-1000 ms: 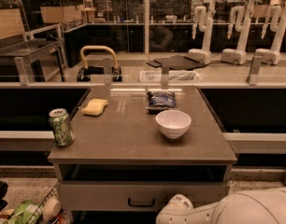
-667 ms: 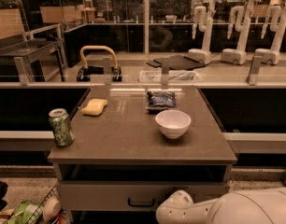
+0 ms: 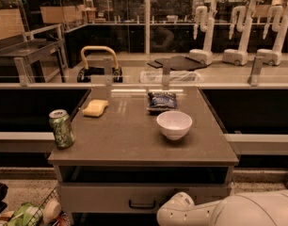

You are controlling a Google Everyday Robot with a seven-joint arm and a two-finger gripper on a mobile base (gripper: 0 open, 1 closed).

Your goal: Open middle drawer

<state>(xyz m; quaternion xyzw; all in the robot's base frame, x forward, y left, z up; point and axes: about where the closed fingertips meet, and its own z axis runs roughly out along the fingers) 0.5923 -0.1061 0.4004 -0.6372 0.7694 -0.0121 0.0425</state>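
Observation:
The middle drawer point(image 3: 97, 199) is a wide grey front under the grey counter unit point(image 3: 125, 140), at the bottom centre of the camera view. Its small dark curved pull handle point(image 3: 142, 205) sits at its centre, and the drawer looks shut. Above it is a dark open slot point(image 3: 144, 174) with no front. My white arm point(image 3: 238, 212) comes in from the bottom right, and its rounded end point(image 3: 174, 208) lies just right of the handle. My gripper is hidden below the frame's edge.
On the counter top stand a green soda can point(image 3: 61, 128) at the front left, a yellow sponge point(image 3: 95, 108), a blue chip bag point(image 3: 162, 101) and a white bowl point(image 3: 174, 124). A wire basket with items point(image 3: 26, 213) sits on the floor at the bottom left.
The white arm has edged slightly up and left beside the drawer handle. The drawer and the things on the counter have not moved.

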